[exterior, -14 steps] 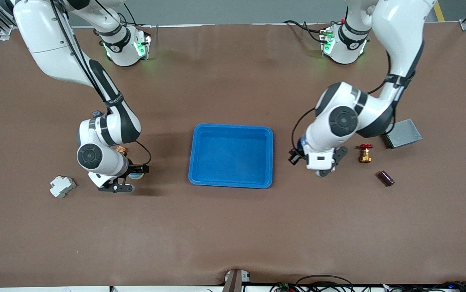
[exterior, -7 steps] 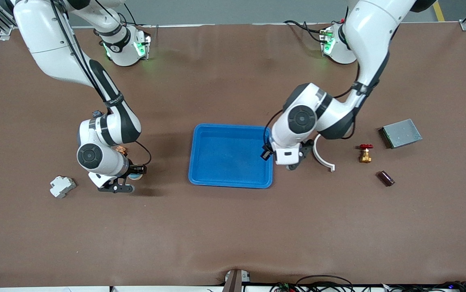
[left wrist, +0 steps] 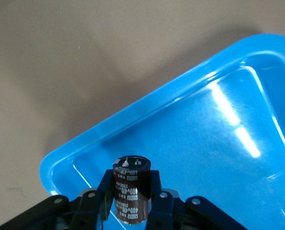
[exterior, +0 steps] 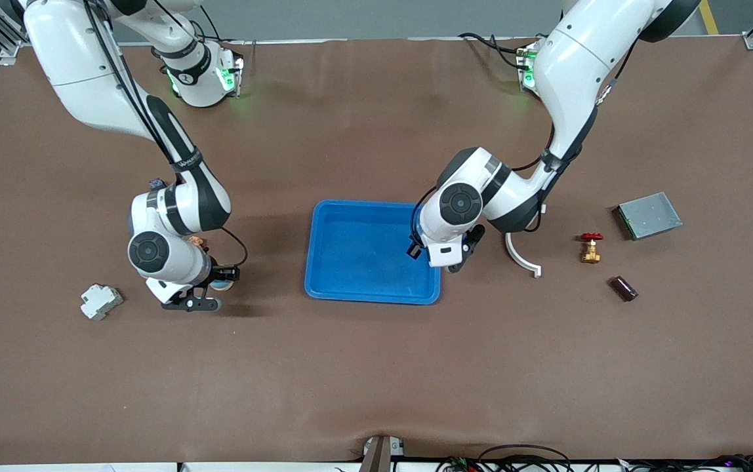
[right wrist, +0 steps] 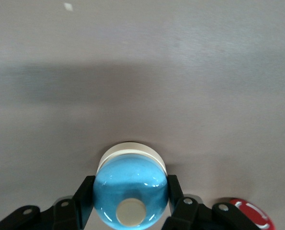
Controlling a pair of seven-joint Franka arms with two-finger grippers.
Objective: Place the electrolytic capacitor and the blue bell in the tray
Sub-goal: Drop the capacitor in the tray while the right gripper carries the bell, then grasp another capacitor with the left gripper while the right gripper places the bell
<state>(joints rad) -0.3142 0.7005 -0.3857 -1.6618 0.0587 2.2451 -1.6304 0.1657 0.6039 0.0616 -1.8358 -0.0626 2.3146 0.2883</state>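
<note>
The bright blue tray (exterior: 363,255) lies mid-table, with nothing in it. My left gripper (exterior: 456,265) hangs over the tray's edge at the left arm's end, shut on the electrolytic capacitor (left wrist: 131,189), a dark brown cylinder with pale print. In the left wrist view this gripper (left wrist: 131,203) holds it above the tray's corner (left wrist: 219,158). The capacitor is hidden in the front view. My right gripper (exterior: 203,295) is low at the table toward the right arm's end, shut on the blue bell (exterior: 222,286). In the right wrist view its fingers (right wrist: 130,203) clasp the bell (right wrist: 130,191).
A white block (exterior: 101,301) lies beside the right gripper. Toward the left arm's end lie a white curved piece (exterior: 522,255), a brass valve with red handle (exterior: 590,248), a grey box (exterior: 649,215) and a small dark maroon piece (exterior: 624,288).
My left arm has carried the capacitor from near the brass valve to the tray's edge, uncovering the white curved piece. My right gripper has barely shifted at the bell.
</note>
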